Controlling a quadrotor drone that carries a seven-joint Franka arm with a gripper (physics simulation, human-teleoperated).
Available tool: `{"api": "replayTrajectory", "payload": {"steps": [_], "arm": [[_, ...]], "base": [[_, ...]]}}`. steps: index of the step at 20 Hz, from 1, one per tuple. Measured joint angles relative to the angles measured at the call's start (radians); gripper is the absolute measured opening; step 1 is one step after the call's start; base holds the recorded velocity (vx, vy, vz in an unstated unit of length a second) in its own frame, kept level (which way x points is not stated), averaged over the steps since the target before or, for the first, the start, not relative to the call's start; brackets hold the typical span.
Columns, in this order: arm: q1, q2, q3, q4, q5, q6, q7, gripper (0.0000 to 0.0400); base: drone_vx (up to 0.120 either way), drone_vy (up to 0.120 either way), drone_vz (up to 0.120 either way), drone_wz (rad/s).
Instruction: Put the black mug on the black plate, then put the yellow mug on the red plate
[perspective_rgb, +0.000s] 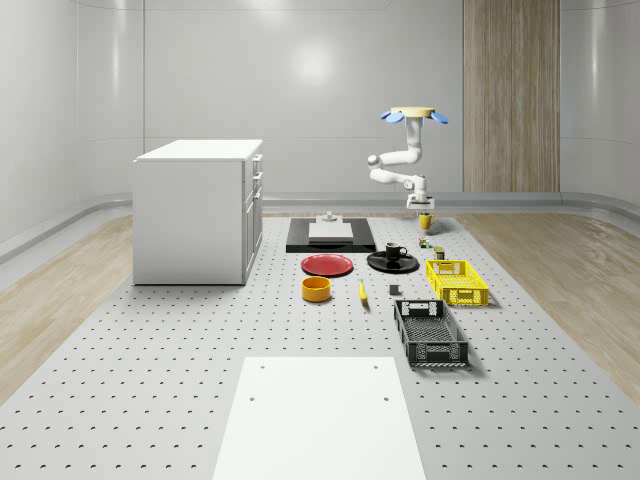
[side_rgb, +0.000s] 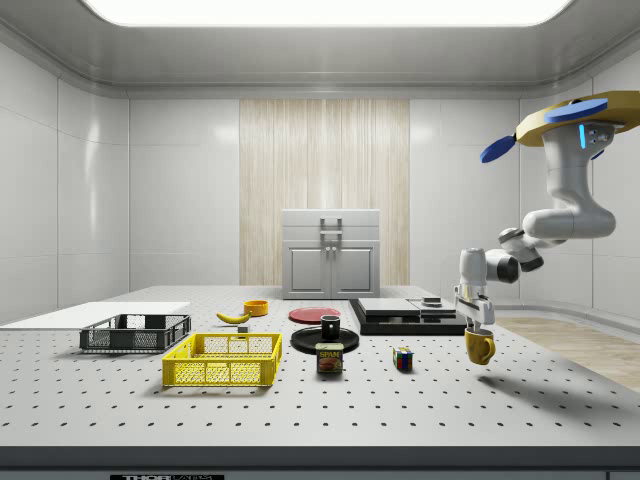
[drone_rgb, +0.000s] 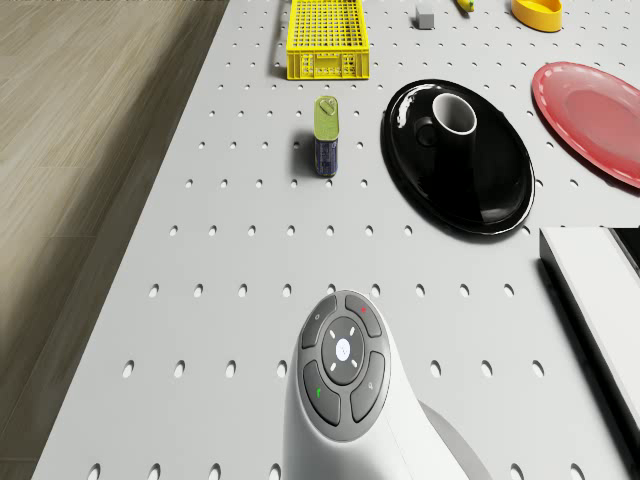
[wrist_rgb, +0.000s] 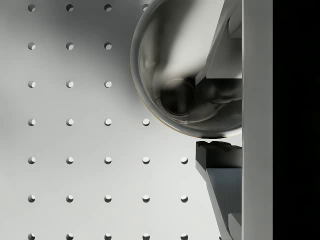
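Drone (side_rgb: 575, 115): hovers above the desk's (perspective_rgb: 150, 400) far right part in the whole-scene view, arm bent down beneath it.
Tool (side_rgb: 476, 322): clamped on the yellow mug's rim; in the wrist view a dark fingertip (wrist_rgb: 215, 152) sits just outside the rim and the other finger reaches inside the cup.
Yellow mug (side_rgb: 480, 346): hangs from the tool, lifted clear of the desk, as the side view shows by the gap and the shadow below it; in the whole-scene view it sits at about 1 o'clock from the black plate.
Black mug (perspective_rgb: 395, 251): upright on the black plate (perspective_rgb: 393, 263).
Red plate (perspective_rgb: 327, 265): bare, just beside the black plate at its 9 o'clock in the whole-scene view.
Side view adds: a small multicoloured cube (side_rgb: 402, 359) and a can (side_rgb: 329, 358) on the desk near the black plate.
Drone view adds: the can (drone_rgb: 326, 136) standing upright and the black mug's pale inside (drone_rgb: 455, 113).
Whole-scene view adds: yellow basket (perspective_rgb: 457, 282) at 4 o'clock and black basket (perspective_rgb: 430, 333) at 5 o'clock from the black plate, orange bowl (perspective_rgb: 316, 289) at 6 o'clock from the red plate.
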Motion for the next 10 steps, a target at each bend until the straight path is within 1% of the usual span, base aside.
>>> {"api": "replayTrajectory", "payload": {"steps": [2, 3, 10], "arm": [[0.002, -0.001, 0.012, -0.007, 0.011, -0.007, 0.001, 0.011], [0.003, -0.002, 0.016, -0.009, 0.015, -0.009, 0.002, 0.011], [0.004, -0.005, 0.032, -0.018, 0.031, -0.015, 0.004, 0.011]], "base": [[0.02, 0.0, 0.12, 0.0], [0.12, 0.0, 0.12, 0.0], [0.12, -0.12, 0.12, 0.0]]}}
